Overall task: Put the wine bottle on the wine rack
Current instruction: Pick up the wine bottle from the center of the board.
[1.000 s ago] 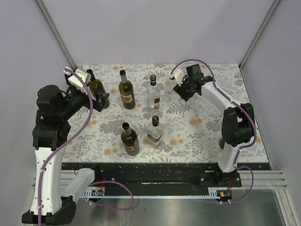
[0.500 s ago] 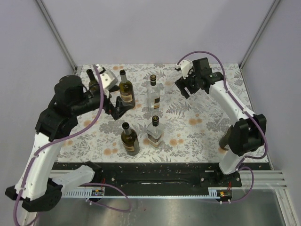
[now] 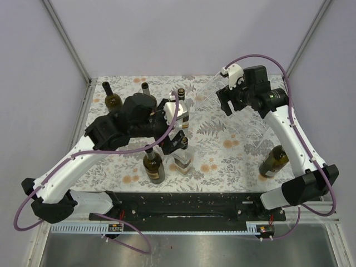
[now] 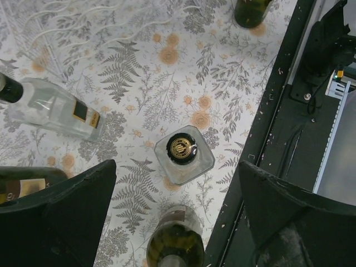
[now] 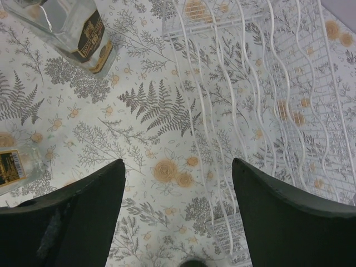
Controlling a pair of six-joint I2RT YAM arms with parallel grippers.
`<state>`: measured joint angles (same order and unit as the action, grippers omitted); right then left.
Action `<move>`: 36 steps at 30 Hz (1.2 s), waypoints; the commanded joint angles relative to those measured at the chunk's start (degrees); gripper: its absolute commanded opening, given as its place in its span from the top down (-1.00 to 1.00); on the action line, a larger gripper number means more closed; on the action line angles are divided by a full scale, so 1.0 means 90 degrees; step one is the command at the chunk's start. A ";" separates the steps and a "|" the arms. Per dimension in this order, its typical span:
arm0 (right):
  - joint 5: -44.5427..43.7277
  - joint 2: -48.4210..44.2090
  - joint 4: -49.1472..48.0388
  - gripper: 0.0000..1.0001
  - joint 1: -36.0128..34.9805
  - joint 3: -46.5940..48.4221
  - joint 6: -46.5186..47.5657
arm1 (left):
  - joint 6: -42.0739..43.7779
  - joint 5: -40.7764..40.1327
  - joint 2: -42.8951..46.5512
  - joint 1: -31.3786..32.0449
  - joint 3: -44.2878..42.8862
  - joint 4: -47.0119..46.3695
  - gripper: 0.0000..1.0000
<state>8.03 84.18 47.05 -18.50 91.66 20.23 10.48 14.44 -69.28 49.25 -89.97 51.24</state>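
Observation:
Several wine bottles stand on the floral table. My left gripper [image 3: 173, 142] hangs open above two of them at the front middle: a dark green bottle [image 3: 153, 164] [image 4: 175, 242] and a square clear bottle [image 3: 182, 158] [image 4: 183, 153], seen from above between its fingers. It holds nothing. The wine rack [image 3: 247, 119] [image 5: 267, 111], clear with thin wavy ribs, sits at the back right. Above the rack's left edge my right gripper [image 3: 227, 103] [image 5: 177, 161] is open and empty. Another dark bottle [image 3: 273, 161] is beside the right arm's base.
A dark bottle [image 3: 113, 99] stands at the back left. A second dark bottle [image 3: 146, 89] and a tall clear bottle [image 3: 181, 108] [image 5: 78, 28] are partly hidden by the left arm. A black rail [image 3: 194, 203] runs along the near edge.
The left arm swung right from the back-left bottles to above the front-middle pair. The right arm rose and moved right over the rack, its jaws spreading wider. The right-hand dark bottle came into view.

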 commanded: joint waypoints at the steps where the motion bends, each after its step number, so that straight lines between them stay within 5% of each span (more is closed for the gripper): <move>1: -0.0189 -0.0398 0.0300 -0.70 -0.0034 0.0148 -0.0216 | -0.0188 -0.0354 -0.0280 0.0259 -0.0247 -0.0069 -0.87; 20: -0.0189 -0.0584 0.0271 -0.70 -0.0034 -0.0135 -0.0060 | -0.0256 -0.0266 -0.0808 0.0367 0.0524 -0.0332 -0.49; 36: 0.0084 -0.0721 0.0173 -0.71 -0.0034 -0.0535 -0.0031 | -0.0315 0.0056 -0.1150 0.0367 0.0397 -0.0401 0.19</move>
<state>7.14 80.20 49.63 -18.50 87.66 19.46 8.36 13.50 -79.79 52.29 -85.12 49.89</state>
